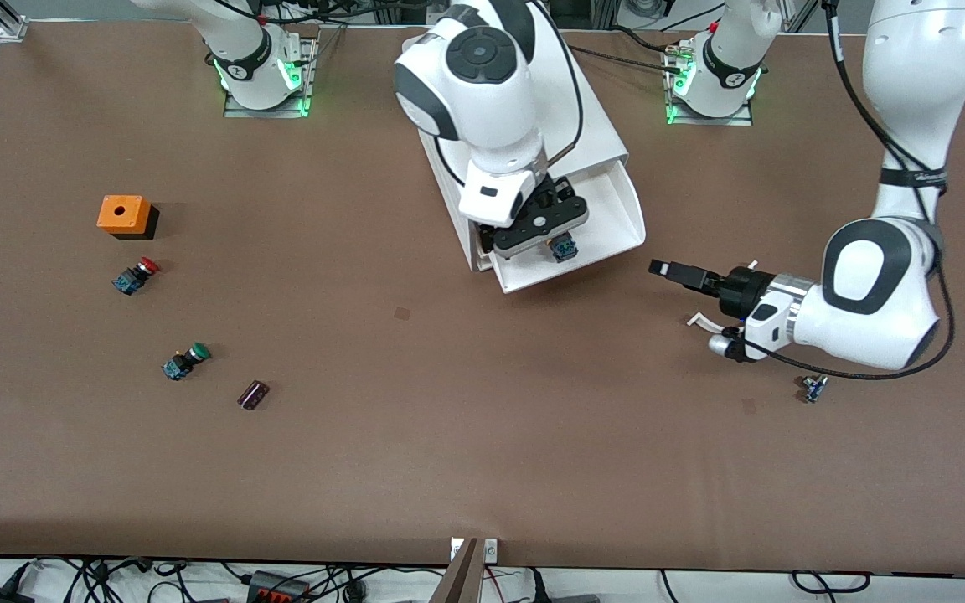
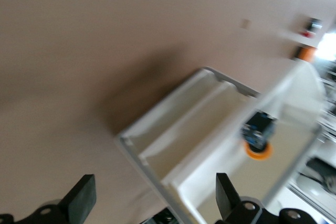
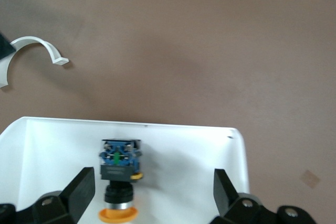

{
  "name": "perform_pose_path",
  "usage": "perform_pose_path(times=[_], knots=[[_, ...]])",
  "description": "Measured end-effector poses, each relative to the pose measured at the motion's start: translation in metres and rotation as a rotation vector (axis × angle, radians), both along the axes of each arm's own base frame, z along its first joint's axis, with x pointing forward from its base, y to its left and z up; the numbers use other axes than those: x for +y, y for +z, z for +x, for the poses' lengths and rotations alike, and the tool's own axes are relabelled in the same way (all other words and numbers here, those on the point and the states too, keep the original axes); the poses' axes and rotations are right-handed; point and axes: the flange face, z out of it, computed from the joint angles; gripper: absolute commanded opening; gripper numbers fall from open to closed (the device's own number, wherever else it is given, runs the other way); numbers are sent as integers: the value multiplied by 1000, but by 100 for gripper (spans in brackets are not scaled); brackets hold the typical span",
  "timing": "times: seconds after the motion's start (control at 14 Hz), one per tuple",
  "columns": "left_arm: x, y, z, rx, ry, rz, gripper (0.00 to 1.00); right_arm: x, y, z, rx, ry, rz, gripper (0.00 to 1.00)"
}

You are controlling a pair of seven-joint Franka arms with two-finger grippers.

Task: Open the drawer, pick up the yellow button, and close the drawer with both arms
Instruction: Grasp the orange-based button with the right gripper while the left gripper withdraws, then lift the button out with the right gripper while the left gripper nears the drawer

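Drawer [image 1: 608, 219] pulled out, so I've got R gripper [image 1: 543, 233] over button [image 1: 565, 248] inside, fingers spread to grab; L gripper [image 1: 673, 270] backs away from drawer, fingers spread too.

The brown table [image 1: 449, 435] carries a white cabinet [image 1: 596, 126] near twelve o'clock. An orange box [image 1: 124, 215], red-capped button [image 1: 136, 275], green-capped button [image 1: 185, 361] and dark piece [image 1: 253, 394] lie toward nine. A small part [image 1: 814, 389] lies toward four.
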Motion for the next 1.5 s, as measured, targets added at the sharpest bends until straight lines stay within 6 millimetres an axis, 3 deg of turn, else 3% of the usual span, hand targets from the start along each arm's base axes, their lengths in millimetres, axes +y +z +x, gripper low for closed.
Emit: perform_pose_path(times=[0.36,0.64,1.0,1.14,1.21,1.36,1.5], knots=[[22,16,13,-6,41,444,100,31,-33,-21,-32,12,-13,100],[39,18,21,-48,111,662,100,40,-46,-31,-34,26,-33,99],[23,23,25,-89,129,734,100,40,-46,-25,-51,20,-21,89],[23,33,33,-123,146,729,100,41,-49,-24,-56,20,-15,88],[23,40,38,-145,156,726,100,41,-51,-24,-58,20,-12,84],[26,53,47,-180,176,720,100,42,-52,-23,-62,20,-7,58],[28,57,52,-194,185,718,100,42,-52,-23,-64,20,-5,40]])
